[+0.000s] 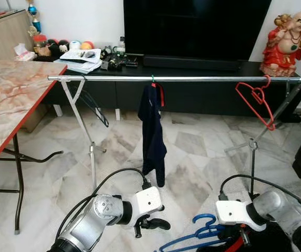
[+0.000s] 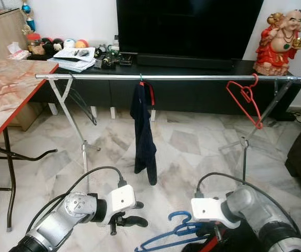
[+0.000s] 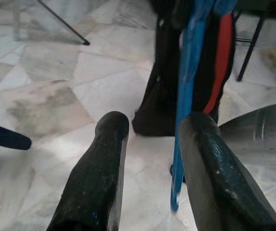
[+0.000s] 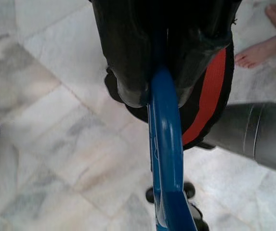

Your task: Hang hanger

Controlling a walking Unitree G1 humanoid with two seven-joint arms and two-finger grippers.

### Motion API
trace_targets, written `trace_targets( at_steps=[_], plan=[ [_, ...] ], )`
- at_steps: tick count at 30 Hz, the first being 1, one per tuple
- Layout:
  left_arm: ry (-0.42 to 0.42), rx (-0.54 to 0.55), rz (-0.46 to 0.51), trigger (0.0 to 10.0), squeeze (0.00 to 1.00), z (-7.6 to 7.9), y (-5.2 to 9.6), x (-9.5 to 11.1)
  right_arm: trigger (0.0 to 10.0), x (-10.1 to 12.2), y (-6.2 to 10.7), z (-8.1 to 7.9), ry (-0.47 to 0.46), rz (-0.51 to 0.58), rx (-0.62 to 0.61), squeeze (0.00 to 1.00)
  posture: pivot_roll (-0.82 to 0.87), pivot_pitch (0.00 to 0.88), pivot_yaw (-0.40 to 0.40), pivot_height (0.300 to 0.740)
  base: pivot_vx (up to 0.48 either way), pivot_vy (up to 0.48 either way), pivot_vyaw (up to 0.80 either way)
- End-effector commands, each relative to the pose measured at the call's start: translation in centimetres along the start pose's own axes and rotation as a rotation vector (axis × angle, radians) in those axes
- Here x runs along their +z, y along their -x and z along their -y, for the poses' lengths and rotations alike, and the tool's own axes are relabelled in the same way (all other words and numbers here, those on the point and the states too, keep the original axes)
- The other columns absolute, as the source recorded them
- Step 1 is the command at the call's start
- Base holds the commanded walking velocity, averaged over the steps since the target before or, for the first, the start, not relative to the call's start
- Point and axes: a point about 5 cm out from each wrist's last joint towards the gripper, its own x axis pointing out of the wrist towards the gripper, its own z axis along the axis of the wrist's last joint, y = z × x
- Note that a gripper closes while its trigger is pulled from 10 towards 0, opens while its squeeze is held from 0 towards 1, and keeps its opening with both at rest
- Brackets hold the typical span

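Marble floor lies open below the rail (image 1: 182, 79); right fingers (image 4: 128, 72) clamp the blue hanger (image 4: 166, 159), left fingers (image 3: 99, 178) parted.

Home living room: television (image 1: 195, 29), marble floor (image 1: 192, 152).

I see a metal rail (image 1: 192, 79) on crossed legs spanning the marble floor (image 1: 192, 152), carrying 1 dark garment (image 1: 153, 131) at its middle and 1 empty red hanger (image 1: 256, 102) near its right end.
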Motion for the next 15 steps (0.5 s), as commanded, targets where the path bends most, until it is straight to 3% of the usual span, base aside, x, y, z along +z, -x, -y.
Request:
trace_targets(
  at_steps=[1, 5, 15],
  plan=[
    [-0.014, -0.023, 0.000, 10.0, 0.00, 0.2, -0.4, 0.4, 10.0, 1.0, 0.9, 1.0, 0.053, -0.015, -0.023, 0.00, -0.05, 0.000, -0.070, 0.740, 0.000, 0.000, 0.00],
    [0.005, -0.006, 0.019, 10.0, 0.00, 0.1, -1.2, 0.7, 10.0, 2.1, 0.4, 1.8, 0.049, -0.005, -0.077, 0.00, -0.06, 0.000, -0.069, 0.740, 0.000, 0.000, 0.00],
    [0.054, 0.001, 0.037, 10.0, 0.00, 0.3, -2.6, 0.7, 10.0, 4.1, -0.8, 1.9, 0.067, 0.054, -0.068, 0.00, -0.06, 0.000, -0.070, 0.740, 0.000, 0.000, 0.00]
  ],
)
